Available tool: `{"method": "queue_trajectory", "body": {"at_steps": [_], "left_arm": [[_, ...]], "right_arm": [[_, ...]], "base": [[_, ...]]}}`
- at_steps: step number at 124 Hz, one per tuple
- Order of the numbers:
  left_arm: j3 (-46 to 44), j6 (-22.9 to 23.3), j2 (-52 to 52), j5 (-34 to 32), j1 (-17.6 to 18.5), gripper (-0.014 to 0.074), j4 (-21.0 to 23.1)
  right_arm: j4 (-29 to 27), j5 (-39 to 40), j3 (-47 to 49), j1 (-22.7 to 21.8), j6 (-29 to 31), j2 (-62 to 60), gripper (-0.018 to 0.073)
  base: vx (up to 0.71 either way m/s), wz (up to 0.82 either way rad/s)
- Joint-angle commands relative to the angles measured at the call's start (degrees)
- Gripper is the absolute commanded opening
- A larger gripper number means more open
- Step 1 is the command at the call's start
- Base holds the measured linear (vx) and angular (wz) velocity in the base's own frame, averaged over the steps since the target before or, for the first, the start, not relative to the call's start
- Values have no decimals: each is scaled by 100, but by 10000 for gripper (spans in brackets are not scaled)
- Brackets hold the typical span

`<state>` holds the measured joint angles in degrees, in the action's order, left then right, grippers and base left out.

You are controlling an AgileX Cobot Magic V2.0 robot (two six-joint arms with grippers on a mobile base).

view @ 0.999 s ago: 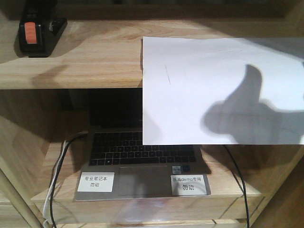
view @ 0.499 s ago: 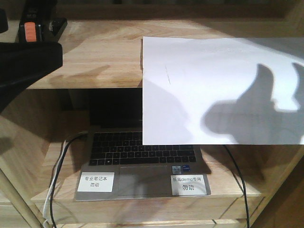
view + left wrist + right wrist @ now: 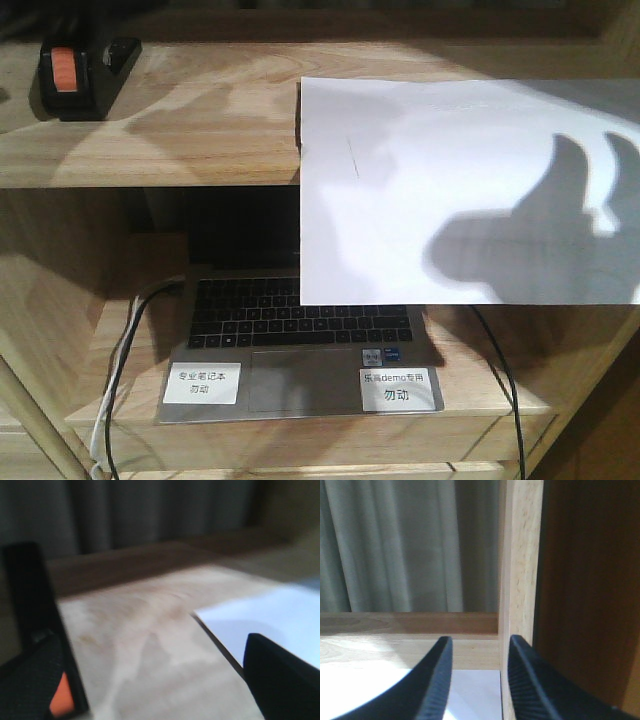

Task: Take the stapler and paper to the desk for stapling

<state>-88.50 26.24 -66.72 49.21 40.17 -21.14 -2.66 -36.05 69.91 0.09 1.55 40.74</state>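
Hovering over shelf (image 3: 200,130), left tool (image 3: 150,655) spread wide beside stapler (image 3: 80,66), right tool (image 3: 479,647) narrowly parted above paper (image 3: 460,190).

2 white labels are stuck on the laptop (image 3: 300,320). The left label (image 3: 201,383), at its front left corner, reads 专业笔记本 勿动. The right label (image 3: 399,388), at its front right, reads 乐高demo专用 勿动 (tiny stickers just above are unreadable).

The arm blocking the stapler (image 3: 80,75) now covers only its top end; shadow on the paper (image 3: 450,190) shifted right.
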Motion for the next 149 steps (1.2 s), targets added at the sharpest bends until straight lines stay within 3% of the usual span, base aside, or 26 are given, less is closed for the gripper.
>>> {"method": "queue_trajectory", "body": {"at_steps": [1, 19, 34, 47, 70, 90, 127, 149], "left_arm": [[-737, 283, -320, 155, 18, 681, -437], [-1594, 455, -940, 1004, -11, 680, -811], [-2102, 625, -1338, 1429, -270, 678, -925], [-2207, 625, -1521, 1429, -500, 677, -907], [-2207, 617, -1822, 1384, -927, 662, -372], [-2207, 535, -2065, 1355, -1140, 654, -185], [-2207, 513, -2190, 1320, -1252, 619, -45], [-2207, 513, -2190, 1292, -1252, 544, -45]], "right_arm": [[23, 423, 154, -9, 24, 49, 237], [23, 423, 154, -9, 24, 49, 239], [23, 423, 154, -9, 24, 49, 239], [23, 423, 154, -9, 24, 49, 239], [23, 423, 154, -9, 24, 49, 239], [23, 423, 154, -9, 24, 49, 239], [23, 423, 154, -9, 24, 49, 239], [23, 423, 154, -9, 24, 49, 239]], "base": [[0, 0], [0, 0], [0, 0], [0, 0], [0, 0], [0, 0], [0, 0], [0, 0]]}}
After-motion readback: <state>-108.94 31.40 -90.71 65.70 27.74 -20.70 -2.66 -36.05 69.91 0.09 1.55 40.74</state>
